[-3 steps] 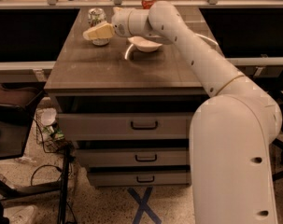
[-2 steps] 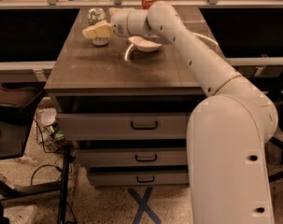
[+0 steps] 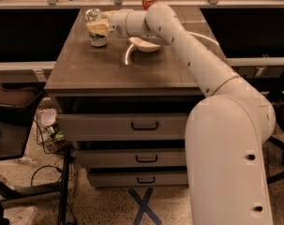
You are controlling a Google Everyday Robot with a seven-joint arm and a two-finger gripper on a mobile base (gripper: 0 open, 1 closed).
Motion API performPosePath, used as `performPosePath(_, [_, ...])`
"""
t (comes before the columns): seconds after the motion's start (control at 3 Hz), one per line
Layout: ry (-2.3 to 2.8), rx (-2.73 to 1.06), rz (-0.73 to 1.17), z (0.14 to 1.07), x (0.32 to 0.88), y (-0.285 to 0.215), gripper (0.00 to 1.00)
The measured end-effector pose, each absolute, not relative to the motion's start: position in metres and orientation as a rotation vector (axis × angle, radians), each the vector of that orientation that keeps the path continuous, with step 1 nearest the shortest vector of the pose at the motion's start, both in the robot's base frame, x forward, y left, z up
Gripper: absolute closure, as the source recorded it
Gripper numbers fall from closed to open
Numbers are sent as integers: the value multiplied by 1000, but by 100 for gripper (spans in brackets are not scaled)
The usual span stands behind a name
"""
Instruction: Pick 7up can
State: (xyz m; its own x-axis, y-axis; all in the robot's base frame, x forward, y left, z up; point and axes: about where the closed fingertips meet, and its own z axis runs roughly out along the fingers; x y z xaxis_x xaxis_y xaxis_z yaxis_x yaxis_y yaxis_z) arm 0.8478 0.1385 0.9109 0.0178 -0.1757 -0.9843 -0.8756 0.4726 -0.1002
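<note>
The 7up can (image 3: 97,41), silvery with green marks and a metal top, stands upright at the far left of the wooden tabletop (image 3: 108,69). My gripper (image 3: 98,28), with its yellowish end, reaches in from the right and sits right at the can's upper half, covering part of its front. The can rests on the table. My white arm (image 3: 188,55) stretches across the table's right side.
A white bowl (image 3: 144,44) lies just right of the can, under my arm. A red-orange can (image 3: 149,2) stands at the far edge. Drawers (image 3: 144,124) are below the top. A wire basket (image 3: 50,131) and cables lie on the floor at left.
My gripper has partly closed and is still closing at the can's upper part and the can has not moved.
</note>
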Motion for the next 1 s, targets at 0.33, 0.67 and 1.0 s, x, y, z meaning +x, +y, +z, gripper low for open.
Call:
performPosePath(0.33, [1478,-974,709,910,847,142,85])
performPosePath(0.67, [1478,-977,714,909,846,145,100])
performPosePath(1.0, [1478,-978,714,909,846,146,100])
